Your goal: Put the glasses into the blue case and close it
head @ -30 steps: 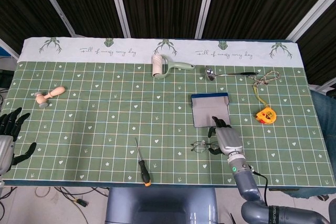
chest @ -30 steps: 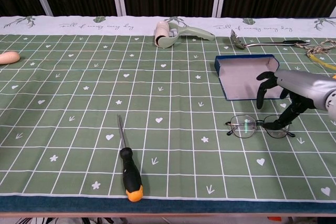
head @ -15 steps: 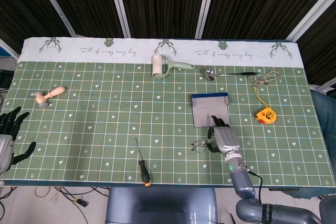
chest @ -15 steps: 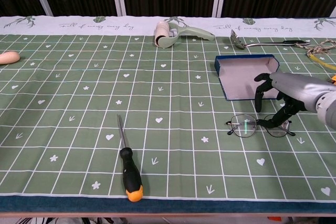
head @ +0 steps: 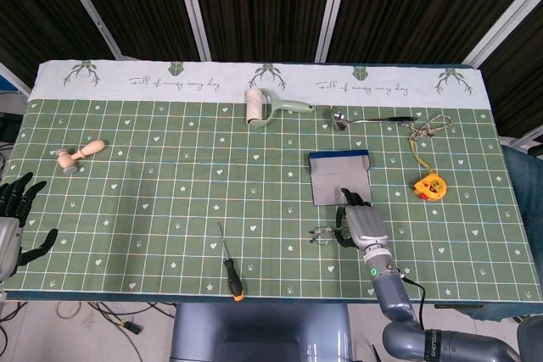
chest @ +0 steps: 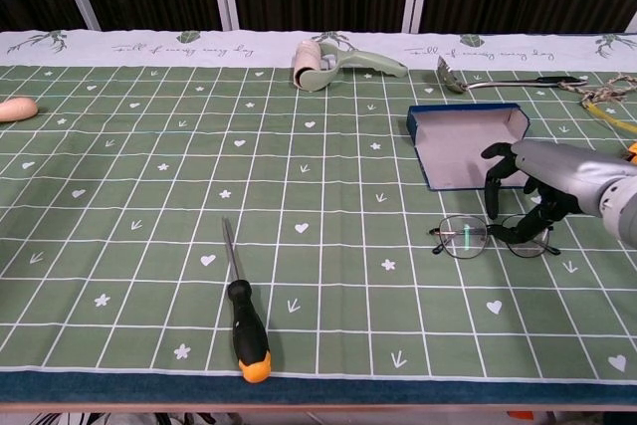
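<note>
The glasses [chest: 466, 238] [head: 321, 234] lie on the green cloth just in front of the open blue case [chest: 460, 151] [head: 338, 179]. My right hand [chest: 553, 174] [head: 362, 225] comes down on their right lens. Its fingers [chest: 492, 189] curl over the bridge and its thumb presses the rim from the near side, closing on the frame. That lens is mostly hidden by the hand in the head view. My left hand [head: 12, 219] hovers above the table's far left edge with its fingers spread, holding nothing.
A black and orange screwdriver [chest: 244, 320] lies at the front left of centre. At the back are a lint roller [chest: 320, 64], a ladle [chest: 498, 78] and a cord with a yellow tape measure [head: 429, 184]. A wooden piece [head: 79, 155] sits far left.
My right hand has sunk a little and its fingers and thumb have drawn together around the right lens. The glasses have shifted very slightly. The left hand has stayed put.
</note>
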### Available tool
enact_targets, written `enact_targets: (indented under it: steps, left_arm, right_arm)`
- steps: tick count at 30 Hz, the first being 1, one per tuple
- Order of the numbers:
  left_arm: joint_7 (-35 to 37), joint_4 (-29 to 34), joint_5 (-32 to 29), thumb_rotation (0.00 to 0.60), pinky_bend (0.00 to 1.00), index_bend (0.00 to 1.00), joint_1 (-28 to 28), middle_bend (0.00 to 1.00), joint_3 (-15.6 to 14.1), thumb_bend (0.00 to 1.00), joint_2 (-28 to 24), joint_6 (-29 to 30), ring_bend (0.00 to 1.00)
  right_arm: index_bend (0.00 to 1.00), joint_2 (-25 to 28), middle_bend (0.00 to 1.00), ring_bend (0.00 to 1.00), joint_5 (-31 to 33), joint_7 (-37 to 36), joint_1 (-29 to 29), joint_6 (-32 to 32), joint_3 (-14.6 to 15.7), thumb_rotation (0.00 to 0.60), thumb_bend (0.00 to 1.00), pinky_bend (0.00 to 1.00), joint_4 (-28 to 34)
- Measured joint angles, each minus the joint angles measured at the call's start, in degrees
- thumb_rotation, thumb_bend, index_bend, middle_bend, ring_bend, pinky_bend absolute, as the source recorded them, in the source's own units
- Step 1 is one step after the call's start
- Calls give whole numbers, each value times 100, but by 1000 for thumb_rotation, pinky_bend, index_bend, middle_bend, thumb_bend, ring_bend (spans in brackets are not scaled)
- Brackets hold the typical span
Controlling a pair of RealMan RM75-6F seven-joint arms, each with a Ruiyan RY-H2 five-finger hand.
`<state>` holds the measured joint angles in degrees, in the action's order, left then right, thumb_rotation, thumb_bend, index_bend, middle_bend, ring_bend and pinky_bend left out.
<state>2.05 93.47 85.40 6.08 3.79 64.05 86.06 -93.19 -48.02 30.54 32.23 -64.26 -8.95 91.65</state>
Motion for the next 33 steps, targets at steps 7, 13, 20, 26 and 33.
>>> enact_targets:
  steps: [7,13,20,26,33]
  left_arm:
    - [4,-6,-1,600,0,95,-1,0,0,312,1,-2,0]
    - [8,-1,-4,600,0,94,-1,0,3,312,2,-3,0]
    - [18,16,-4,600,0,94,-3,0,9,312,-4,4,0]
    - [13,23,-8,600,0,95,-3,0,10,312,-6,-1,0]
    - [24,18,-8,600,0,94,-9,0,14,312,-6,11,0]
  right_arm:
    - [594,-29,78,108,-12,-17,15,20,12,600,451,250,9]
    - [607,-65,78,108,13,-25,41,47,-4,600,476,250,-26]
    - [623,-58,78,108,35,-23,64,65,-9,600,507,250,4]
    - [629,46,78,108,21,-58,92,80,-66,600,512,250,69]
    - [630,351,78,108,-60,-103,225,214,-224,600,514,250,86]
